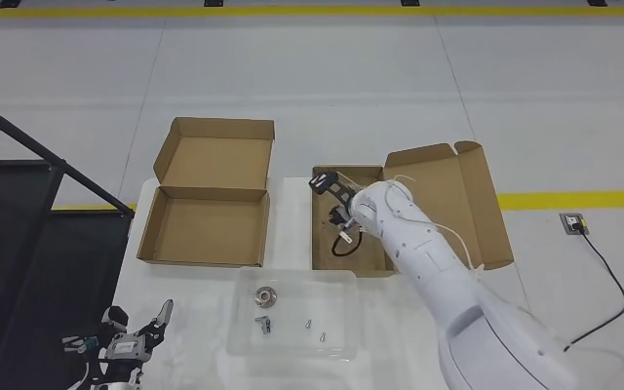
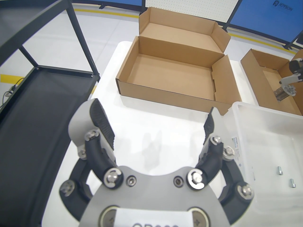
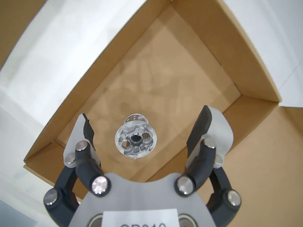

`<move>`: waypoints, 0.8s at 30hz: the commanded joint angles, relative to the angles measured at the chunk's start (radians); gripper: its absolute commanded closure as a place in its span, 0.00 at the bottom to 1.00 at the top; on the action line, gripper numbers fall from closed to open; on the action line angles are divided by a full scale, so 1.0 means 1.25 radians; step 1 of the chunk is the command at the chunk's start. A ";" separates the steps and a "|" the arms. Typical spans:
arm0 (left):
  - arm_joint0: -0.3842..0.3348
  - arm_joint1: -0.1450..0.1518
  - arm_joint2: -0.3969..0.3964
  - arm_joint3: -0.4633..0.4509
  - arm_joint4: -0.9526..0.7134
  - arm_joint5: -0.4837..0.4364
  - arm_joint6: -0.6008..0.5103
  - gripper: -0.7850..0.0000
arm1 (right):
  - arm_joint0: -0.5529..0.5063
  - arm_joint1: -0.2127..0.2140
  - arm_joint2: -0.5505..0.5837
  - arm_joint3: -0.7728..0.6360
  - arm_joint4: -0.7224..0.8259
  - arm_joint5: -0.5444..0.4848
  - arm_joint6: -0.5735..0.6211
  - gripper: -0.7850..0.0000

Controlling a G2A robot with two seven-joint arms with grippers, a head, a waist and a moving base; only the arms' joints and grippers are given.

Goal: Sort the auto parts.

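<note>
I count two open brown cardboard boxes [image 1: 203, 232], the second box [image 1: 326, 255] at three o'clock of the first; one clear plastic tray [image 1: 336, 292]; two round silver metal hubs [image 1: 264, 293]; two small silver bolts [image 1: 308, 323]; one small grey metal bracket [image 1: 262, 323].

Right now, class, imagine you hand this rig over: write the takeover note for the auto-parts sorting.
Left gripper: open, holding nothing, near the clear bin.
Right gripper: open over the right box, a round metal part beneath it.
Done: that part is in the right box; the left box stands open.
Left: a geared disc, a bracket and two bolts wait in the bin.
</note>
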 commanded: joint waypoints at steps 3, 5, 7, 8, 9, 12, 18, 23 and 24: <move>0.000 0.000 0.000 0.000 0.000 0.000 0.000 0.00 | -0.002 0.011 0.006 -0.046 -0.014 -0.007 -0.044 0.00; 0.000 0.000 0.000 0.000 0.000 0.000 0.000 0.00 | -0.010 0.021 0.010 -0.074 -0.023 -0.017 -0.058 0.00; 0.000 0.000 0.000 0.000 0.000 0.000 0.000 0.00 | -0.020 0.033 0.017 -0.108 -0.032 -0.030 -0.069 0.00; 0.000 0.000 0.000 0.000 0.000 0.000 0.000 0.00 | -0.026 0.040 0.021 -0.129 -0.037 -0.036 -0.073 0.00; 0.000 0.000 0.000 0.000 0.000 0.000 0.000 0.00 | -0.035 0.049 0.027 -0.155 -0.040 -0.045 -0.078 0.00; 0.000 0.000 0.000 0.000 0.000 0.000 0.000 0.00 | -0.070 0.081 0.056 -0.248 -0.054 -0.065 -0.082 0.00; 0.000 0.000 0.000 0.000 0.000 0.000 0.000 0.00 | -0.210 0.166 0.160 -0.565 -0.108 -0.116 -0.001 0.00; 0.000 0.000 0.000 0.000 0.000 0.000 0.000 0.00 | -0.405 0.235 0.277 -0.943 -0.148 -0.241 0.125 0.00; 0.000 0.000 0.000 0.000 0.000 0.000 0.000 0.00 | -0.434 0.244 0.289 -0.994 -0.153 -0.276 0.142 0.00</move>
